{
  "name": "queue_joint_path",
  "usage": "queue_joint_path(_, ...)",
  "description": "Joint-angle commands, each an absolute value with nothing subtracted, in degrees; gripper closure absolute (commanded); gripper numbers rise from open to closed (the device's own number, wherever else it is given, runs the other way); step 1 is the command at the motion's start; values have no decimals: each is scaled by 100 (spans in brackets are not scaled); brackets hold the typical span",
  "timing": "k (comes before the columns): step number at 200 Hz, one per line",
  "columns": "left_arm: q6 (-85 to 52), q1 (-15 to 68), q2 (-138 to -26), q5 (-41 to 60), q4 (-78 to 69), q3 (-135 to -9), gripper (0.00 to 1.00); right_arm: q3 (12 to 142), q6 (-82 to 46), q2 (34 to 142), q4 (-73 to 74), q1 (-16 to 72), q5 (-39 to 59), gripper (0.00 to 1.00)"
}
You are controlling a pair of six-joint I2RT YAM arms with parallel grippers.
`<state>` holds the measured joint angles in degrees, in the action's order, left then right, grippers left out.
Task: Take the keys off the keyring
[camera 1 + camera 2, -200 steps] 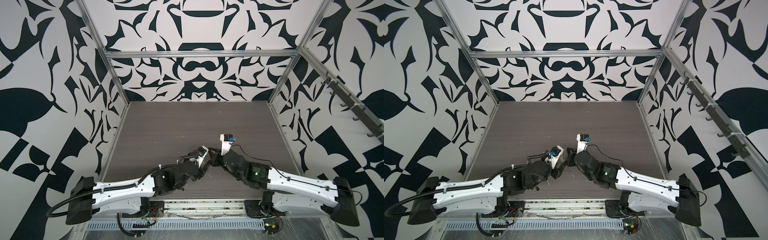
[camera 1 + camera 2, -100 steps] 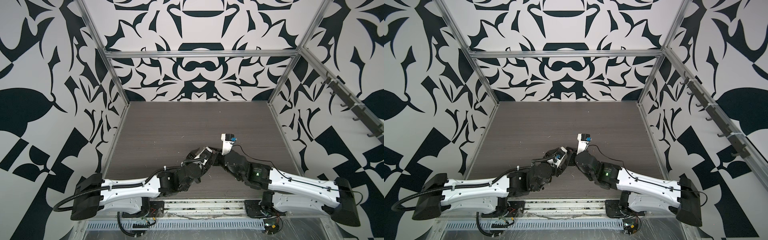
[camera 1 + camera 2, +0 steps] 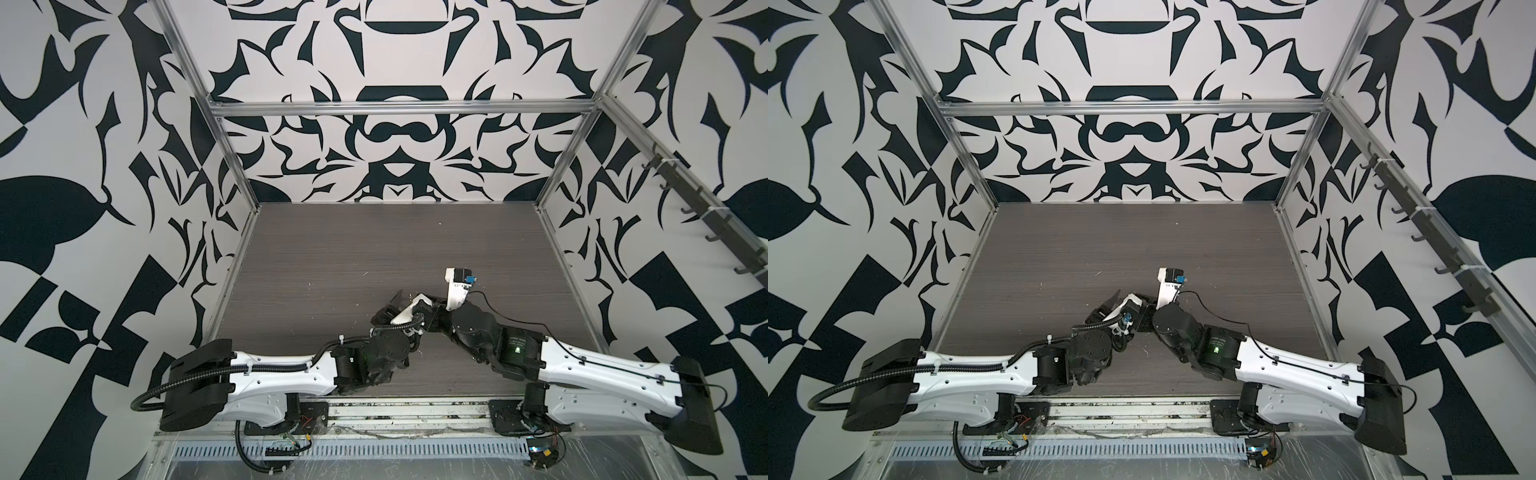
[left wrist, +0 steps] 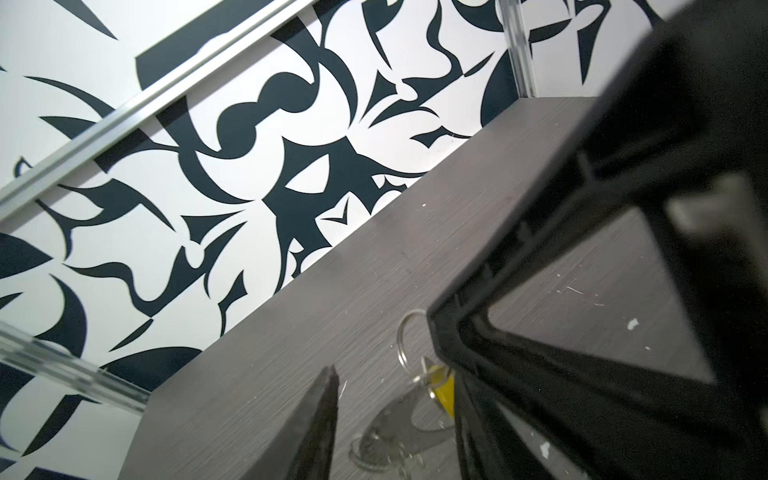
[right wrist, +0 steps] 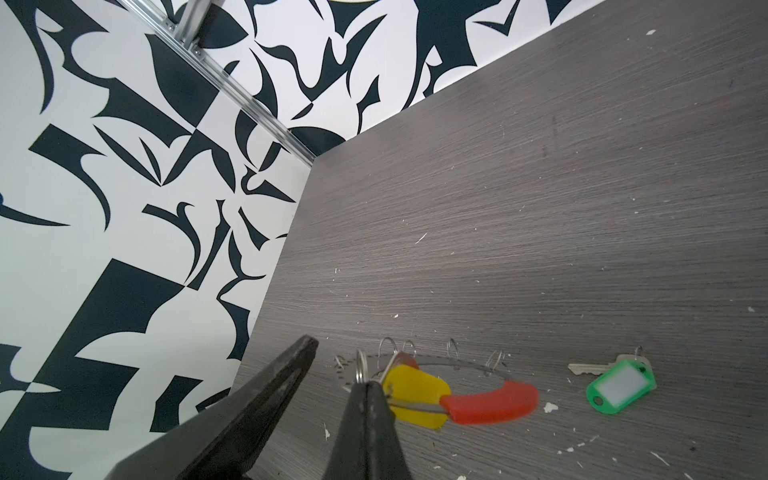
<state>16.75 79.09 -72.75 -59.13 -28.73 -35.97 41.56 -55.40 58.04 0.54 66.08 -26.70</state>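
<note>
Keyring point(image 5: 457, 365) — held up in the air well above the surface point(image 5: 540, 187), at the tips of the end effectors. Progress, as judged: roughly half done. One key appears free and one appears attached.

Right end effector point(image 5: 365, 388): jaws pressed fully together, pinching a small silvery split ring point(image 5: 360, 365) that rises just above the tips. Left end effector point(image 4: 392, 374): jaws stand apart, straddling the same spot, and no grip on anything can be made out.

Immediately beside the tips, the yellow-tagged key point(image 5: 415, 395) overlaps the keyring, its tag touching the red sleeve point(image 5: 490, 405). Further out, the green-tagged key point(image 5: 619, 388) rests on the surface clear of the keyring — well apart from the sleeve.

Remaining: free the yellow-tagged key. Whether its split ring threads the keyring wire cannot be told.
</note>
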Motion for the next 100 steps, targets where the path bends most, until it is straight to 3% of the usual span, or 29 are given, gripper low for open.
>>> queue_joint_path(1,2382,8033,-7539,-5845,-3203,-3554,53,4185,-5528,5722,515,6651,-2617,100)
queue_joint_path(80,2499,8033,-7743,-5758,-3259,-3582,46,4113,-5590,5665,659,6653,-2466,100)
queue_joint_path(100,2532,8033,-7802,-5740,-3287,-3605,56,4105,-5601,5679,711,6653,-2404,100)
